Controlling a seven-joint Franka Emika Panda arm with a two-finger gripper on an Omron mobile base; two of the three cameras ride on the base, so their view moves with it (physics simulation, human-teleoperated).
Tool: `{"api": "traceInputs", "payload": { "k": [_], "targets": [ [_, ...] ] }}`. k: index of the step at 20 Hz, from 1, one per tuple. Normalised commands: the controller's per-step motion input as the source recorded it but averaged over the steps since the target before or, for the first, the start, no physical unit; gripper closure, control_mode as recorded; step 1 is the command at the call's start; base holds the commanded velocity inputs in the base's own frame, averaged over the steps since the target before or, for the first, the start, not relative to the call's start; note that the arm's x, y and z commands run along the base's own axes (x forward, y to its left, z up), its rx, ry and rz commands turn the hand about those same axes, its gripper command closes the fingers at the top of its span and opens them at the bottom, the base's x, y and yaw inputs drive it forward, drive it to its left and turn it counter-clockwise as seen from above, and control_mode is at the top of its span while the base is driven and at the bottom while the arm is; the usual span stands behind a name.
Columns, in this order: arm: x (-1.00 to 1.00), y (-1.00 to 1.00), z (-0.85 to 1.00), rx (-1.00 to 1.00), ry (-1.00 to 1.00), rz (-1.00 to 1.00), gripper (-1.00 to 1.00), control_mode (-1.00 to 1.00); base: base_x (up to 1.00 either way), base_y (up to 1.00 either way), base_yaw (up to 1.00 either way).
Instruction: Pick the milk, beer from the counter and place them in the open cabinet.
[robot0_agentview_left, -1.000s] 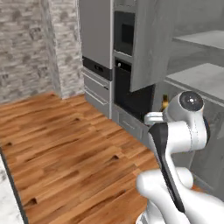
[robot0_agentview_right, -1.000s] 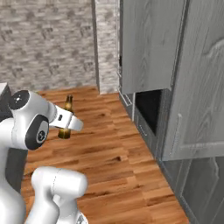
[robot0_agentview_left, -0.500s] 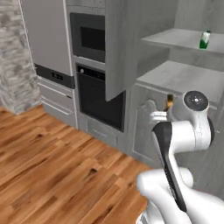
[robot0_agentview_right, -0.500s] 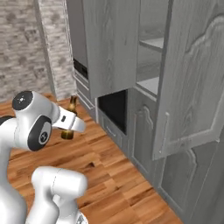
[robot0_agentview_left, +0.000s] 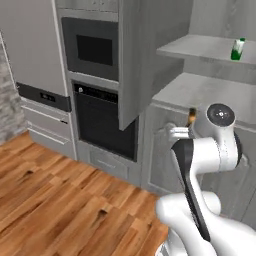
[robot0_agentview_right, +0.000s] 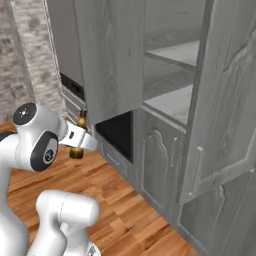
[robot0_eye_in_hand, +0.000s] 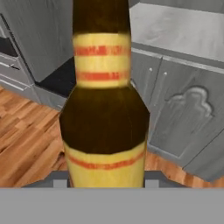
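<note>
The claw (robot0_agentview_right: 76, 141) is closed around the beer bottle (robot0_agentview_right: 78, 134), gripping it low on its body with the neck pointing straight up, so the bottle's long axis stands upright as it is carried. In the hand view the bottle (robot0_eye_in_hand: 104, 100) sits right against the camera, its yellow label with red stripes filling the middle. The open cabinet (robot0_agentview_left: 210, 92) lies ahead of the claw and higher: its lower shelf (robot0_agentview_left: 200, 90) is beyond the bottle's cap and lower than it, and the upper shelf (robot0_agentview_left: 200, 47) sits higher. The milk carton (robot0_agentview_left: 238, 49) already stands on that upper shelf, up and off to the far side of the claw, well apart from it. So the move that counts is up and forward: the bottle probably has to rise clear of the shelf edge before going in, kept upright.
</note>
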Motion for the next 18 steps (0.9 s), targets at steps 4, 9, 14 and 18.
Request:
{"api": "traceInputs", "payload": {
  "k": [4,9,14,18],
  "targets": [
    [0.00,0.00,0.00,0.00,0.00,0.00,1.00,1.00,0.08,-0.30,-0.61],
    [0.00,0.00,0.00,0.00,0.00,0.00,1.00,1.00,0.19,-0.05,-0.60],
    [0.00,0.00,0.00,0.00,0.00,0.00,1.00,1.00,0.54,0.00,-0.44],
    [0.00,0.00,0.00,0.00,0.00,0.00,1.00,1.00,0.56,0.05,-0.40]
  ]
}}
